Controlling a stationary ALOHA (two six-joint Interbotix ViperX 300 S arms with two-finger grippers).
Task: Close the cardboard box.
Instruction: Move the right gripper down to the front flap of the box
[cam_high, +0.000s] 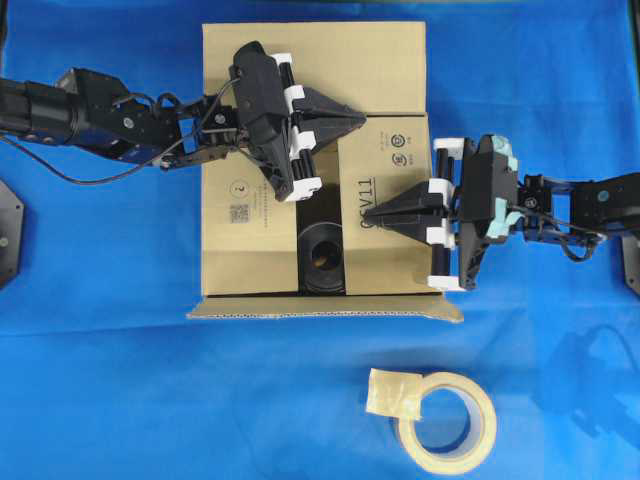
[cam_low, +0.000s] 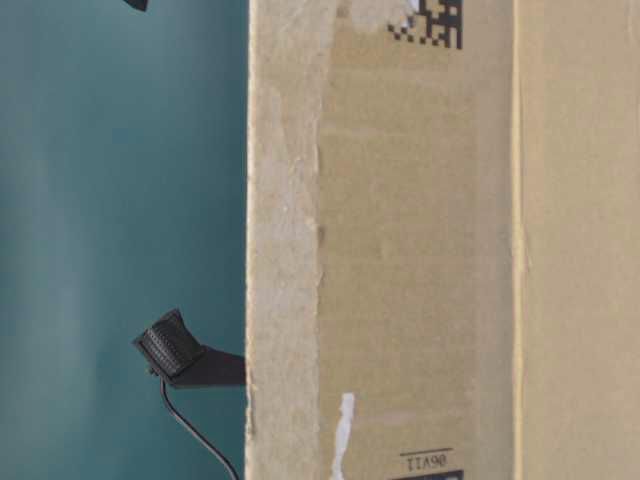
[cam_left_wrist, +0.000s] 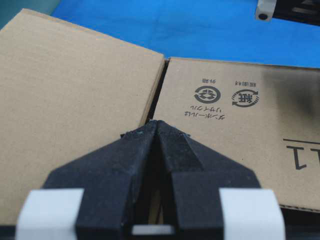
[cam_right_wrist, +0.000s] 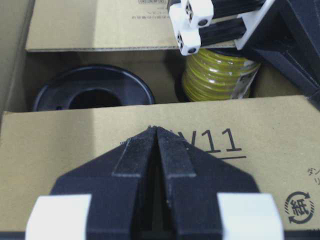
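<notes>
Cardboard box (cam_high: 380, 80) sitting mid-bench on blue cloth, partly closed. Left tool (cam_high: 358, 118) and right tool (cam_high: 372, 214), both pressed together and holding nothing, are pressing flaps down. A gap is remaining; black spool (cam_high: 322, 258) still showing.

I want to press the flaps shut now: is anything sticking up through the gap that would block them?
Nothing visible does. The black spool and yellow spool sit below the cardboard box flaps; the tape roll lies outside on the table.
</notes>
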